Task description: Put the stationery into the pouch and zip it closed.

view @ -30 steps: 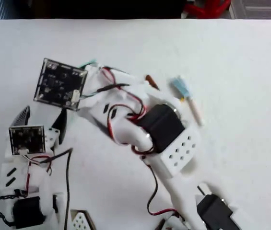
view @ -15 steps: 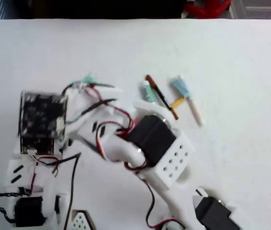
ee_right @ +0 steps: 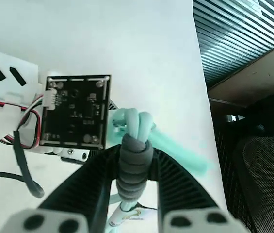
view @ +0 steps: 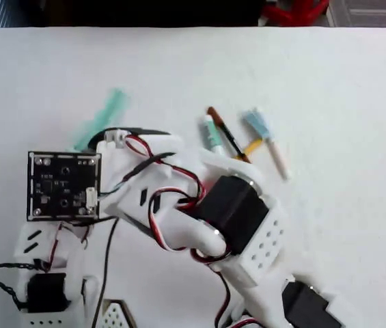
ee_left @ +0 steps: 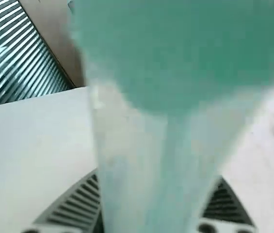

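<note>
Right gripper point(ee_right: 136, 158) pinching teal pouch point(ee_right: 178, 148). Left gripper point(ee_left: 158, 208) at pouch; cannot tell if spread or pressed. Pens point(view: 228, 134) loose on worktop point(view: 329, 75), apart from pouch.

No text, number or sign could be read. The circuit board point(view: 63, 185) near the tabletop's left edge carried tiny pale markings, too small to make out.
</note>
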Action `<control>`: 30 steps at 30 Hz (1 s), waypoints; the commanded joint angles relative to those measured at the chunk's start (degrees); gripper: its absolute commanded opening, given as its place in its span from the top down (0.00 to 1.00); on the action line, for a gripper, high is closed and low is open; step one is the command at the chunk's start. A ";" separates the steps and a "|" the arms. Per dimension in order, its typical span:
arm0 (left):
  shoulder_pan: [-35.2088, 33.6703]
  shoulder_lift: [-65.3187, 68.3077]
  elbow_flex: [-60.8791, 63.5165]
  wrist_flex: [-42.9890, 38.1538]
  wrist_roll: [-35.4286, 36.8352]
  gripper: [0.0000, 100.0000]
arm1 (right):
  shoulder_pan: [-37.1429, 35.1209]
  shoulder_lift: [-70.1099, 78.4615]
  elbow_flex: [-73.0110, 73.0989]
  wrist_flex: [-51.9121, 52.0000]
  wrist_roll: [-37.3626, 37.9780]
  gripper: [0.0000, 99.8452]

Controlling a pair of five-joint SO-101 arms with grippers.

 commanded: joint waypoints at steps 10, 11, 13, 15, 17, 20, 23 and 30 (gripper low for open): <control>0.66 -0.66 0.62 -9.05 0.09 0.98 | 5.93 -2.42 3.52 -2.15 0.62 0.98; 0.66 -0.66 0.53 -9.14 0.09 0.98 | 6.99 -2.42 5.10 -3.65 0.62 0.98; 0.66 -0.66 0.53 -9.14 0.09 0.98 | 9.98 -2.42 8.00 -7.08 0.62 0.98; 0.66 -0.66 0.62 -8.70 0.09 0.98 | 13.23 -2.42 10.81 -11.12 0.62 0.98; 0.66 -0.66 0.70 -8.26 0.09 0.98 | 16.22 -2.42 12.92 -14.99 -0.70 0.98; 2.07 -0.66 0.62 -6.24 0.09 0.98 | 20.26 -2.42 14.86 -21.05 -5.80 0.98; 6.37 -0.66 0.62 -2.73 -0.26 0.98 | 23.60 -2.42 16.26 -26.07 -9.23 0.98; 12.44 -0.66 0.53 0.35 -0.26 0.98 | 30.02 -2.33 16.79 -34.15 -14.33 0.98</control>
